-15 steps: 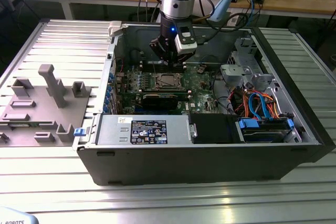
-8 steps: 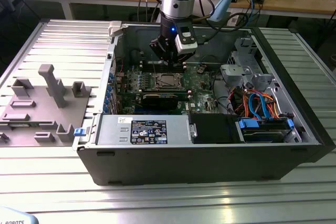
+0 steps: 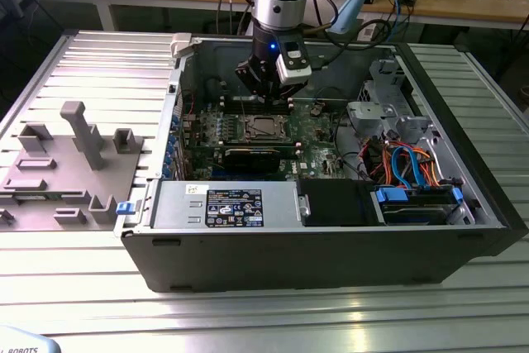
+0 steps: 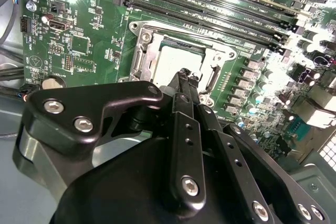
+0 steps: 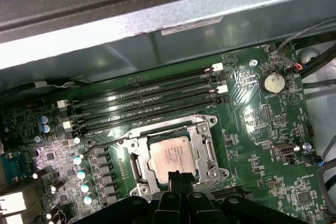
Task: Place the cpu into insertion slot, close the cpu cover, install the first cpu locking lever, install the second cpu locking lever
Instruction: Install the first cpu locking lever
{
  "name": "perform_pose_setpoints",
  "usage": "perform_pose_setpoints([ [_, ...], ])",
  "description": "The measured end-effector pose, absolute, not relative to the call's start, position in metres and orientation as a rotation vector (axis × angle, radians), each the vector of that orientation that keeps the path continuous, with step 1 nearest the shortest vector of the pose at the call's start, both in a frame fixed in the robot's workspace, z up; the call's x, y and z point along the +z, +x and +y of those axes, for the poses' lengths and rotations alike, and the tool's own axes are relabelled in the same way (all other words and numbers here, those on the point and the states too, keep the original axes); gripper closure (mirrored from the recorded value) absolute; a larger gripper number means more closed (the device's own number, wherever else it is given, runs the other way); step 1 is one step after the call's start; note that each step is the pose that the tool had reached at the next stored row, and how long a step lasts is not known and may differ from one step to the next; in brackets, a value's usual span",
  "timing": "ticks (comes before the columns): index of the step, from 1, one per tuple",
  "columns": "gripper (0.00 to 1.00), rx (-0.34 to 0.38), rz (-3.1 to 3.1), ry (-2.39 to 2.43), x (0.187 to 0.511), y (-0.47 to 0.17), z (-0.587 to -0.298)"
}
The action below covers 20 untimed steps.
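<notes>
Silver-grey, the cpu point(image 5: 169, 154) sits flat in the insertion slot point(image 5: 137, 157) on the green board point(image 5: 252, 124) inside the open computer case point(image 3: 331, 262), with the cpu cover point(image 5: 202, 130) lying down around it as a metal frame, its window showing the chip's top. The pincer point(image 5: 179, 176) hangs just over the socket's near edge in both wrist views, its black fingers point(image 4: 181, 80) drawn together to a narrow tip with nothing between them. In the exterior view the arm point(image 3: 281, 6) reaches down into the case, which rests on a ribbed metal surface point(image 3: 83, 279) beside a grey fixture point(image 3: 74, 163).
</notes>
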<state>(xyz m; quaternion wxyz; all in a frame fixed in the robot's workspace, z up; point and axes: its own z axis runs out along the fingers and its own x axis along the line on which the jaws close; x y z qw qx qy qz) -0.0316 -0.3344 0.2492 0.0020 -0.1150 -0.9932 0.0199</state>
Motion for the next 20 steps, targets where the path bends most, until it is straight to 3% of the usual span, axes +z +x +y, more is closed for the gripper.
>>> perform_pose_setpoints([
  [20, 0.89, 0.063, -3.121, -0.317, 0.2492, -0.0315, -0.3344],
])
